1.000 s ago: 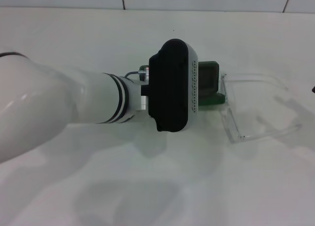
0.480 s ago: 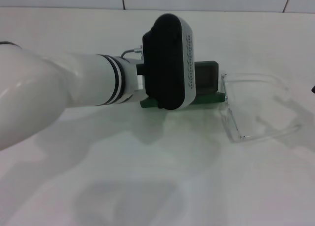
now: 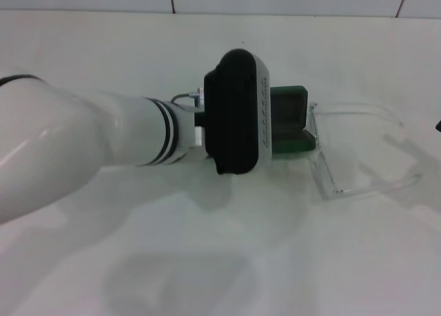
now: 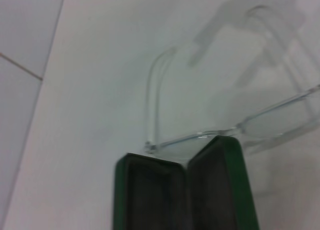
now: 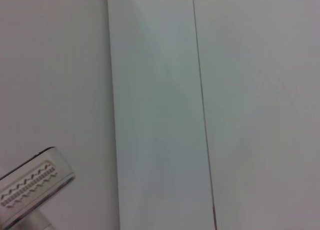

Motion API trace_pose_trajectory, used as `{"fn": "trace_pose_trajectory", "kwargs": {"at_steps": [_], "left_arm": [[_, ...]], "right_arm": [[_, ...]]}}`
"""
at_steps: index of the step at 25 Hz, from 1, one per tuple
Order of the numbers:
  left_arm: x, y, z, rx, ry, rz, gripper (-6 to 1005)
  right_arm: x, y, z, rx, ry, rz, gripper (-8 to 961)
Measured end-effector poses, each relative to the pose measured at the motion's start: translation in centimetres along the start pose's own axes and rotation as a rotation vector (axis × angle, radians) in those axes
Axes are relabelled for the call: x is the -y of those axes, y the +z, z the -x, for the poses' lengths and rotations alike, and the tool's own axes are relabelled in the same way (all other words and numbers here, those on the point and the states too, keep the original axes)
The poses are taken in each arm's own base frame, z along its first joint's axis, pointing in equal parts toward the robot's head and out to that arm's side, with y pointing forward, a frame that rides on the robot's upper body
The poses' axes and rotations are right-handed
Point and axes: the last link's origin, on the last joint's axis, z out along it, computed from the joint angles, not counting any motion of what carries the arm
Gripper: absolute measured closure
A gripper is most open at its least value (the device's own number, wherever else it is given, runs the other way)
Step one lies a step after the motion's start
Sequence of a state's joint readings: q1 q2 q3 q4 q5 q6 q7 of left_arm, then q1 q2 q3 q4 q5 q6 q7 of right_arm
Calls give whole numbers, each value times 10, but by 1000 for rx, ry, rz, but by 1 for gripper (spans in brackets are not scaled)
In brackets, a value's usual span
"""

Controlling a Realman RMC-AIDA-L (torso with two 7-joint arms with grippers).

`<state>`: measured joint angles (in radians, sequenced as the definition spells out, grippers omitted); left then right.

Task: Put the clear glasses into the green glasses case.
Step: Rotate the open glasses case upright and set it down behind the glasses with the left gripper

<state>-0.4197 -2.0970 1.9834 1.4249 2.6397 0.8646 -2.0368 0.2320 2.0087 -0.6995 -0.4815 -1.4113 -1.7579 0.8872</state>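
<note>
Left arm: white, reaching from the left edge of the white tabletop [image 3: 207, 261] toward its middle; its black wrist housing hides the left gripper in the head view, and the left wrist view shows no fingers. Whether they are apart or together cannot be told.
Dark green hinged glasses case [image 3: 293, 116]: lies open near the middle of the tabletop, just past the left wrist; dark lining [image 4: 150, 195] faces up, both halves empty.
Fully transparent plastic glasses [image 3: 358, 151]: lie on the tabletop immediately right of the case, arms unfolded and pointing toward the right edge; front bar [image 4: 200, 137] runs close along the case's side, possibly touching.
Handling judgement: light, stiff, slick plastic, thin arms likely fragile and springy. Best taken at the front bar or bridge, not on an arm tip; arms probably need folding to fit.
Right gripper: not visible; the right wrist view shows only blank surface and a grey-white device corner [image 5: 30, 187].
</note>
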Motion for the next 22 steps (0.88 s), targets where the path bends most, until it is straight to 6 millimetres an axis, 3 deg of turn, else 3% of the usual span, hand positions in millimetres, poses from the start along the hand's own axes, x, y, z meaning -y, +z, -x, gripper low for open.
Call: {"fn": "trace_pose_trajectory", "kwargs": {"at_steps": [12,16,22], "left_arm": [[-35,-6,-9,-36,-21,75,942],[-31,-25,-22,-108,-44,13,940],[-5,-67,-37,-280,-179,-41,937]], "right_arm": [[0,2,1,2,-2,3,187],[1,2,1,2,-8,5,187],[6,2,3,-7,4,-3,187]]}}
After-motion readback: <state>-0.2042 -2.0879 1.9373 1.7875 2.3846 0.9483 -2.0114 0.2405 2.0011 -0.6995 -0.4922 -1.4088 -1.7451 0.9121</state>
